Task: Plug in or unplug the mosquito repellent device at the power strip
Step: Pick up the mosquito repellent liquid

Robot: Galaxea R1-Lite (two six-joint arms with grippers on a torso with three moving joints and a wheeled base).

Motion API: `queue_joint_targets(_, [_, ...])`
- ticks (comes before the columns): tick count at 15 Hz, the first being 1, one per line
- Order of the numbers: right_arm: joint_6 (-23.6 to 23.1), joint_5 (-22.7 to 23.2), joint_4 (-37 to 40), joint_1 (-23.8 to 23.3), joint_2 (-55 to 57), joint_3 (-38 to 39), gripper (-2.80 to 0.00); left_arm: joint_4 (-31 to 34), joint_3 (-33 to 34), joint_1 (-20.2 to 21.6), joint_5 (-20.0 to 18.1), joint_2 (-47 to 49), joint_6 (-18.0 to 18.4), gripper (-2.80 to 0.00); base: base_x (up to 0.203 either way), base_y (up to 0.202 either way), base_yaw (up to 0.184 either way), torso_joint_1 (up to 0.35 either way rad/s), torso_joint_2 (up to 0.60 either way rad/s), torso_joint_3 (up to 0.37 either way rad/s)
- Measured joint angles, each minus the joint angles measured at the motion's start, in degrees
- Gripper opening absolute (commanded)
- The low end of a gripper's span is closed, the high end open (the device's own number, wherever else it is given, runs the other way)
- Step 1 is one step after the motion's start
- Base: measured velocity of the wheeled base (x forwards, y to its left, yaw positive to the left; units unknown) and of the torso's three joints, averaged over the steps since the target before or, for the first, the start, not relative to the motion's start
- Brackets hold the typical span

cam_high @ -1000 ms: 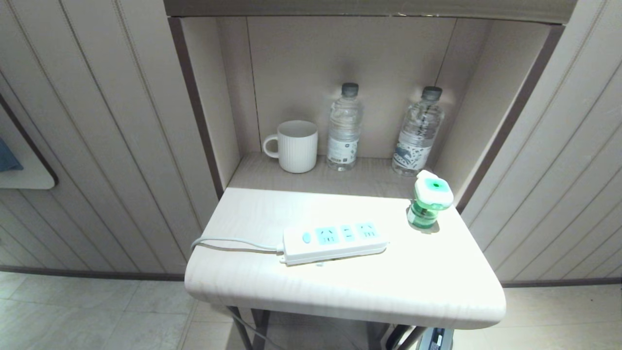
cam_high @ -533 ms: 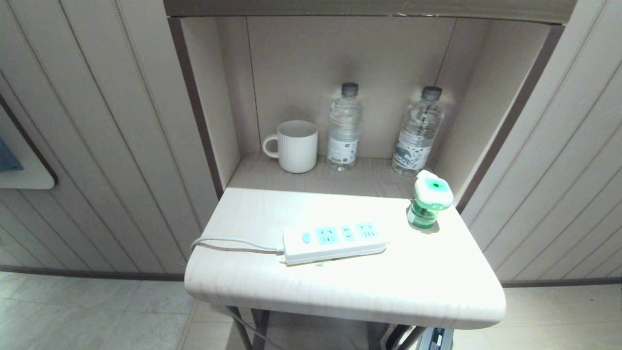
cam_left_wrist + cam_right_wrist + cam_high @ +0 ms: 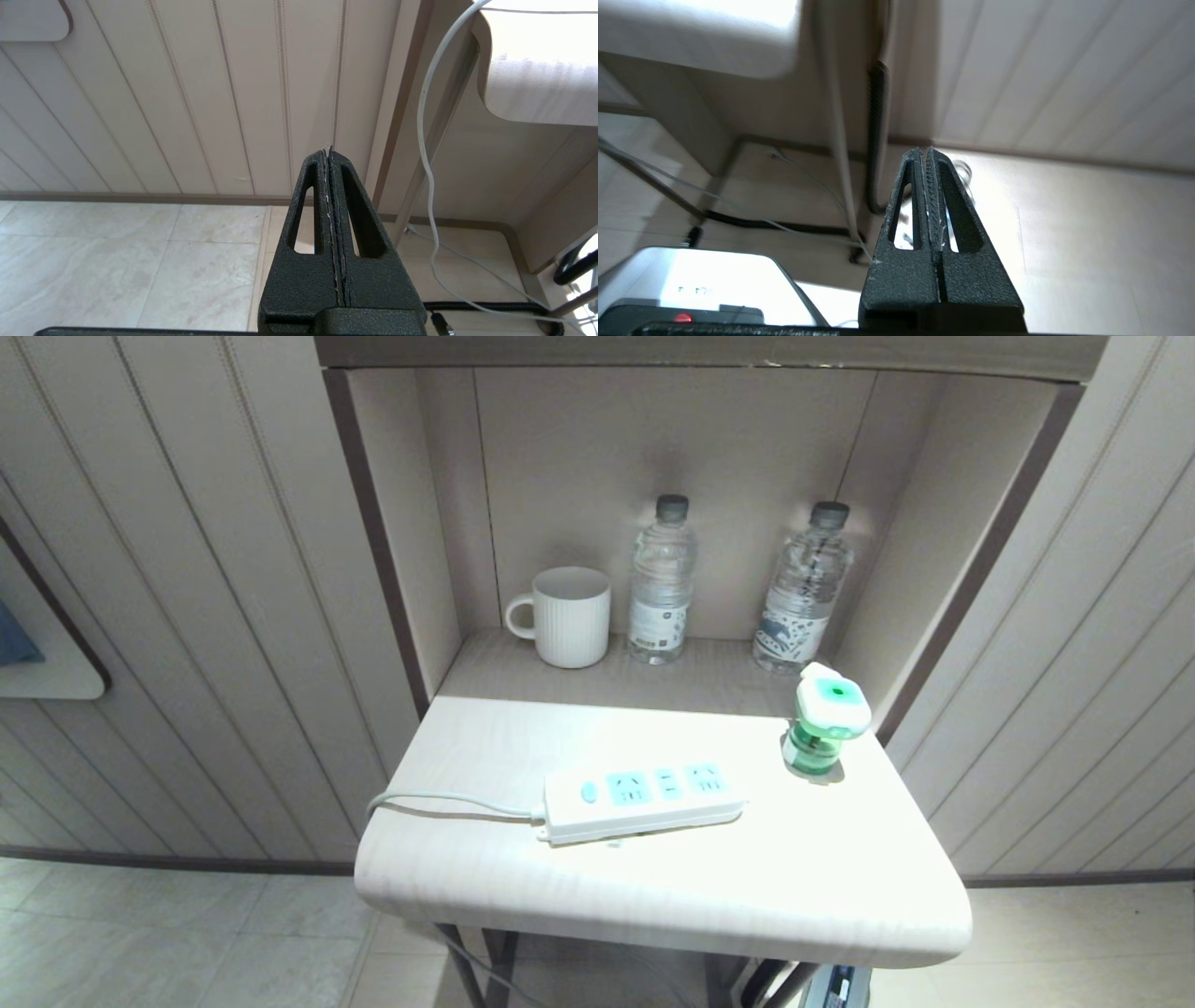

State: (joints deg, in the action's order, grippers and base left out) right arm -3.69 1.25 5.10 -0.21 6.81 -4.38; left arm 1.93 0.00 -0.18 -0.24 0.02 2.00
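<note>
- Head view: the mosquito repellent device (image 3: 827,719) is standing upright on its green bottle at the back right corner of the little table (image 3: 653,896), well apart from the power strip (image 3: 642,801), which lies flat mid-table with its cord running off the left edge. All the sockets look bare, so it reads as unplugged. If the job was unplugging, that's done; if plugging in, nothing's started. No arm shows over the table, just the table's legs and something on the floor at the bottom edge. A mug (image 3: 563,615) and two water bottles (image 3: 662,581) sit back in the niche. I can't see the device's prongs from here.
- Left wrist view: the left gripper (image 3: 331,151) hangs low beside the table, fingers pressed together on nothing, pointing at the wall panelling. The tabletop is just a blown-out corner, so neither task item shows.
- Right wrist view: the right gripper (image 3: 928,151) is also below the table edge, fingers pressed together and empty. It's blurry, with tangled cables underneath, and the bright box in the corner is too washed out to identify.
</note>
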Motion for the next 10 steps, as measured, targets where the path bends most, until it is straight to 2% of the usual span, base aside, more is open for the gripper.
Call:
queue_joint_targets(4, [0.23,-0.48,-1.07,0.19,-5.21,2.23,-2.80,0.00,0.00,0.00,-0.02,0.00,0.00,-2.80,0.000,0.000,0.000,0.000,0.00,0.000])
queue_joint_targets(10, [1.83,-0.52,-1.63,0.21,-6.52,3.04,-2.80,0.02,0.00,0.00,0.00,0.00,0.00,-2.80,0.000,0.000,0.000,0.000,0.00,0.000])
